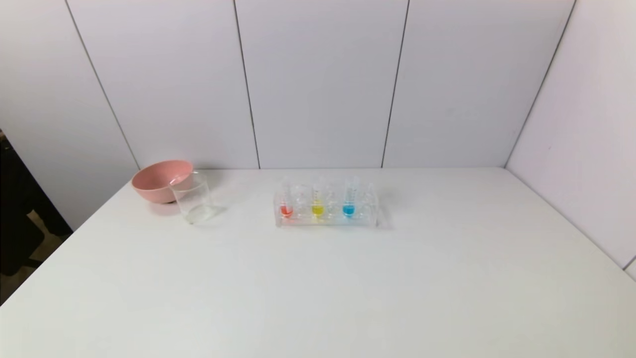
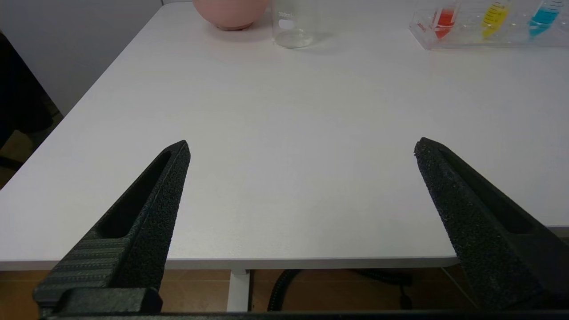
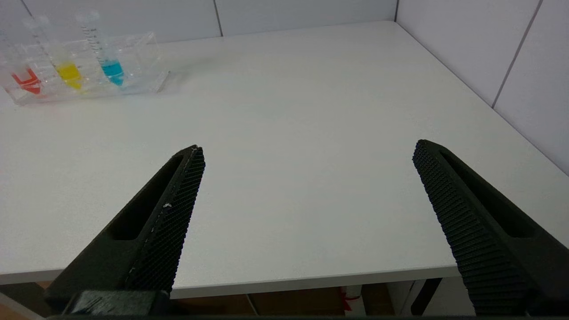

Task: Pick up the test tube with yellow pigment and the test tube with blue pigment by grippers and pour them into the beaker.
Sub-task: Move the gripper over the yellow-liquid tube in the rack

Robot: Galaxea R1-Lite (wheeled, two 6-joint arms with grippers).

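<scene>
The yellow test tube (image 1: 317, 206) and the blue test tube (image 1: 349, 206) stand upright in a clear rack (image 1: 372, 211) at the table's middle back. Both also show in the left wrist view, yellow (image 2: 494, 18) and blue (image 2: 543, 18), and in the right wrist view, yellow (image 3: 69, 73) and blue (image 3: 112, 71). The clear beaker (image 1: 193, 201) stands empty to the rack's left; it shows in the left wrist view (image 2: 293, 24). My left gripper (image 2: 302, 149) and right gripper (image 3: 307, 153) are open and empty, over the table's near edge. Neither shows in the head view.
A red-liquid tube (image 1: 286, 209) stands in the rack left of the yellow one. A pink bowl (image 1: 161, 180) sits just behind the beaker. White walls close the table's back and right side. The table's left edge (image 1: 64, 238) drops to the floor.
</scene>
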